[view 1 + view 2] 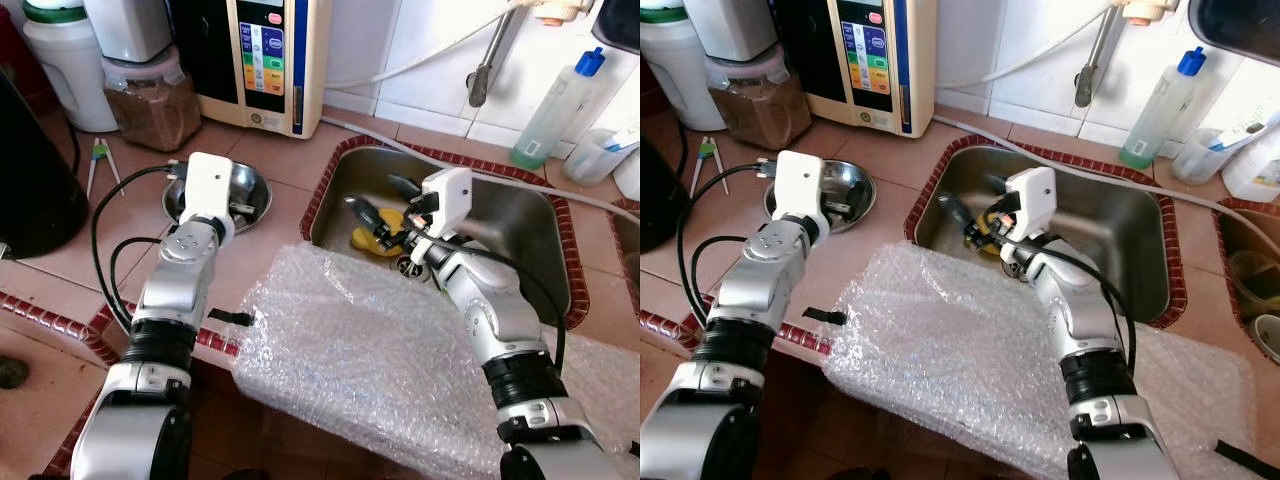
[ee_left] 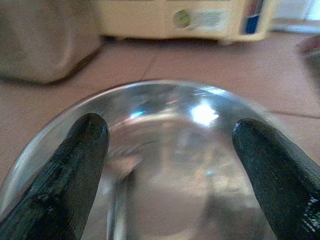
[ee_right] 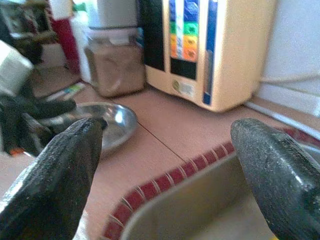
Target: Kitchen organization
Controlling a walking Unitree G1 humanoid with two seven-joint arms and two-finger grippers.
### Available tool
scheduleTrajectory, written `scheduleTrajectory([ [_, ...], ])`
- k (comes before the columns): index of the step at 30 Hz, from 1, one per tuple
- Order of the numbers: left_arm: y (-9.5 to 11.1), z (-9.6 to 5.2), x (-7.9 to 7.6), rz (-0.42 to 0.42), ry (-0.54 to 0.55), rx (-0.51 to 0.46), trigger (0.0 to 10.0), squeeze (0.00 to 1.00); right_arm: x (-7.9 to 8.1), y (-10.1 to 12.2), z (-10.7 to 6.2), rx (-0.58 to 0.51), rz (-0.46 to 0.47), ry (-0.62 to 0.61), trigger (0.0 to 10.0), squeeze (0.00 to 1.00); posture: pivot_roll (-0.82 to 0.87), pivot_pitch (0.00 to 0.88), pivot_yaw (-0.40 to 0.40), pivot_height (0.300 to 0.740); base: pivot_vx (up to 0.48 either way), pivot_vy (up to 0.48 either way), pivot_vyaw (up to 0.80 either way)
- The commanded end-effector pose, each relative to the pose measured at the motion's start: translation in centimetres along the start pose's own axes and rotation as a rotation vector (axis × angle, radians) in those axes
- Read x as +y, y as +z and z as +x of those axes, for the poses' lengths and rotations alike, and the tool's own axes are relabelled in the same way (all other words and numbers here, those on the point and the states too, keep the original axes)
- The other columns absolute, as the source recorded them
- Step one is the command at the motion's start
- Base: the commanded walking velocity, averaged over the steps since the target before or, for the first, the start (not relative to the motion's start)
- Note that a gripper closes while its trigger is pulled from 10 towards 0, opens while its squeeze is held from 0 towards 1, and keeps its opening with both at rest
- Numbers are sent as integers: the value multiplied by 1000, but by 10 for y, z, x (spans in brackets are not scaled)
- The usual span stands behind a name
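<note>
Left gripper poised over the steel bowl, right gripper over the sink

On the tiled bench the left gripper [image 2: 167,150] hangs released right above the steel bowl [image 1: 217,195], rim at its twelve o'clock, so the left arm is nearer. At three o'clock, the right gripper [image 3: 167,165], also spread, hovers over the sink [image 1: 520,215] near a yellow item [image 1: 372,238].
</note>
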State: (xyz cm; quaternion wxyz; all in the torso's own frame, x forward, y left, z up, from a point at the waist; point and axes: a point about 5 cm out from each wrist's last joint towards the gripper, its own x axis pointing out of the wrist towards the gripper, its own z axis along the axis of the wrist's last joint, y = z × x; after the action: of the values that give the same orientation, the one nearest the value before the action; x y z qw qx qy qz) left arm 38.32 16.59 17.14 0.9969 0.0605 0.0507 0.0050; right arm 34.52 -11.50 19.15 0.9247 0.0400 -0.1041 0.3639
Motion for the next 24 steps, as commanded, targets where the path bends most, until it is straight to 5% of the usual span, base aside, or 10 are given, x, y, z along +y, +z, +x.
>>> scheduleTrajectory([
  [1,7,4,7,-11,64,-12,10000,0,8,7,-2,-10,8,63,10000,0,15,104,-39,740,0,0,0],
  [6,6,6,10,-25,72,12,10000,0,23,11,-4,-9,21,174,10000,0,16,106,-36,740,0,0,0],
  [14,-3,10,9,-108,60,96,10000,0,30,13,-5,13,21,185,10000,0,21,107,-35,740,0,0,0],
  [24,-6,12,9,-11,-61,171,10000,0,26,16,-5,30,10,174,10000,0,27,106,-32,740,0,0,0],
])
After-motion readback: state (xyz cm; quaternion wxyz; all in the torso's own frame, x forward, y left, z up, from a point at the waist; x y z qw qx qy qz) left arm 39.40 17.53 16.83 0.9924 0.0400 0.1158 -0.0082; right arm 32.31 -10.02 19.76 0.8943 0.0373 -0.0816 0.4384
